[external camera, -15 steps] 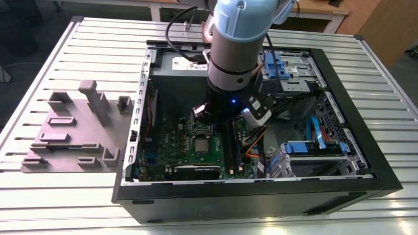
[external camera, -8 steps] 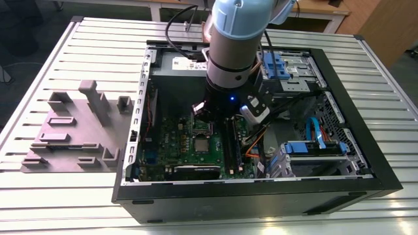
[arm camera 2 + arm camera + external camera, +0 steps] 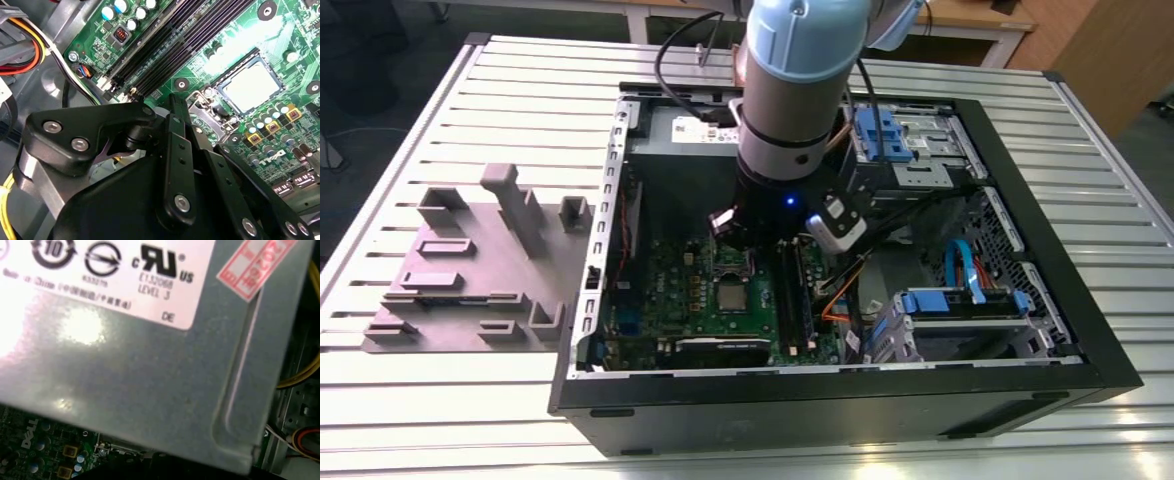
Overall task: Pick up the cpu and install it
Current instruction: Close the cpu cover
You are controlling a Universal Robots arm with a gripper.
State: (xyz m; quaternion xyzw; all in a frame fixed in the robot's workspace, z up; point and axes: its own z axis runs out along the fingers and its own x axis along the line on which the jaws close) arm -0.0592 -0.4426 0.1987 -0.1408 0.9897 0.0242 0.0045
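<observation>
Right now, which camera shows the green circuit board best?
The second wrist view shows the green circuit board close. The exterior view has it small, partly behind the arm; the first wrist view catches a strip beside a grey box.

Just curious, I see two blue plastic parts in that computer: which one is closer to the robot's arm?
The upper blue bracket, right beside the arm. The other blue bracket sits apart, toward the exterior view's lower right.
</observation>
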